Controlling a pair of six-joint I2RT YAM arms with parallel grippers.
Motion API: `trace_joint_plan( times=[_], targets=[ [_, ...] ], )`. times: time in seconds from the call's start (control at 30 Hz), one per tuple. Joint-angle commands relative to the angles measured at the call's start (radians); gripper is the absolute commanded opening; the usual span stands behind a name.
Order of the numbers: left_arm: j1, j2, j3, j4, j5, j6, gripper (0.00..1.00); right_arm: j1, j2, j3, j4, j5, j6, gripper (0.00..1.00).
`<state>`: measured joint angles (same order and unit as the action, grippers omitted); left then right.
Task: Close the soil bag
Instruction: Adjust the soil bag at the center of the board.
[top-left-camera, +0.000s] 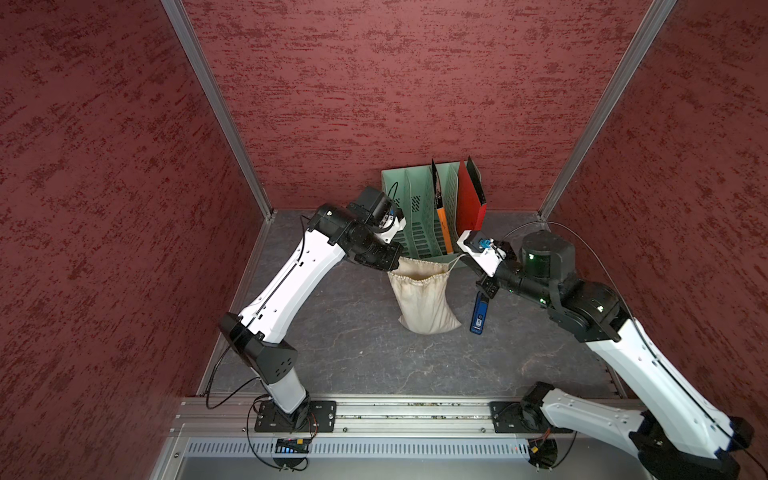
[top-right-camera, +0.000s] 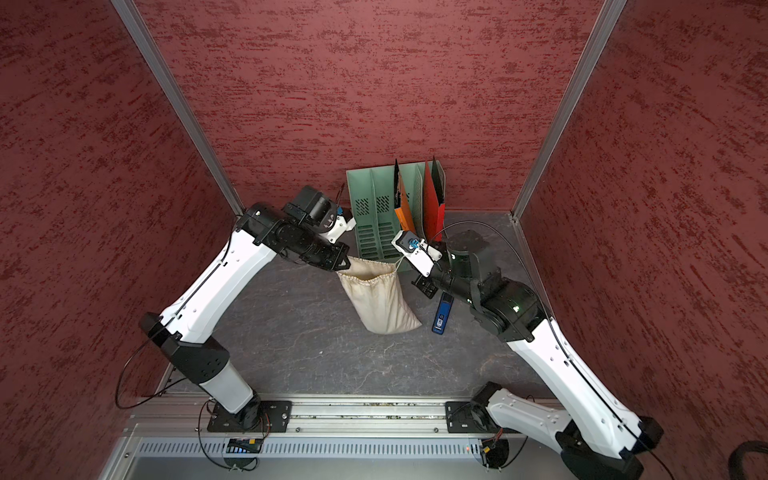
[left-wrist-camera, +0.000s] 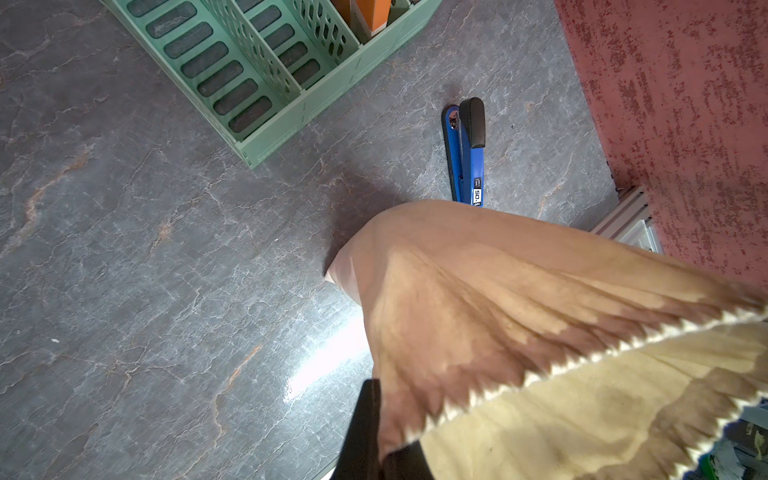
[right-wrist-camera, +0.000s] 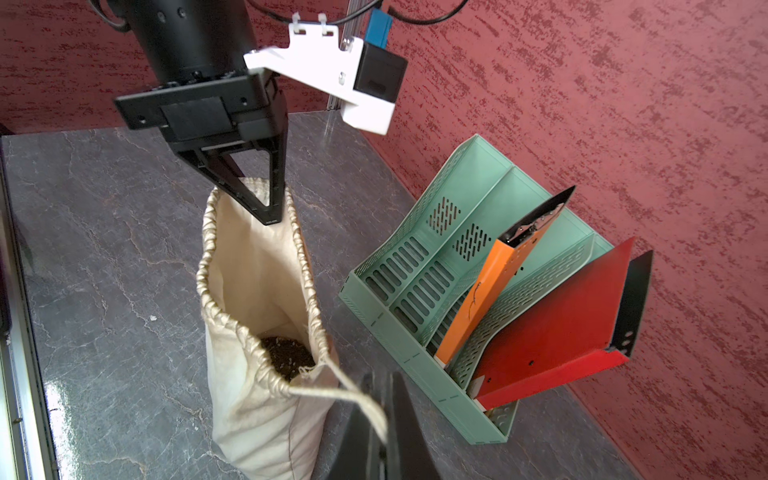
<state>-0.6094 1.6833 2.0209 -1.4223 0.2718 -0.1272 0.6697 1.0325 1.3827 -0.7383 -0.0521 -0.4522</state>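
Soil bag (top-left-camera: 424, 299), wrinkled cream cloth, is standing mid-frame on veined grey desk (top-left-camera: 353, 353). Left pincer (right-wrist-camera: 272, 218) is pinching its gathered rim (right-wrist-camera: 309, 282); right pincer (right-wrist-camera: 380, 432) is clamping its cord (right-wrist-camera: 328, 392).

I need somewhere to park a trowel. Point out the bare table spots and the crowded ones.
Widest bare patch: the table between the soil bag and the front rail. Another lies left of the bag, beside the left arm. Crowded: the back, where file rack, left claw on the bag's rim and right claw on its cord meet.
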Motion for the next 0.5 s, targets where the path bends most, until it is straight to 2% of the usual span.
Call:
trace_joint_plan(
  times=[0.0,0.27,0.47],
  targets=[
    [-0.002,-0.011,0.039,0.004,0.011,-0.017,0.0,-0.006,-0.018,0.043,0.03,-0.018,-0.007,0.0],
    [-0.018,0.029,0.104,-0.01,0.015,-0.017,0.0,-0.006,-0.014,0.075,0.028,-0.009,-0.026,0.0],
    [-0.021,0.03,0.102,0.002,0.01,-0.015,0.0,-0.005,0.012,0.102,0.012,-0.025,-0.024,0.0]
  ],
)
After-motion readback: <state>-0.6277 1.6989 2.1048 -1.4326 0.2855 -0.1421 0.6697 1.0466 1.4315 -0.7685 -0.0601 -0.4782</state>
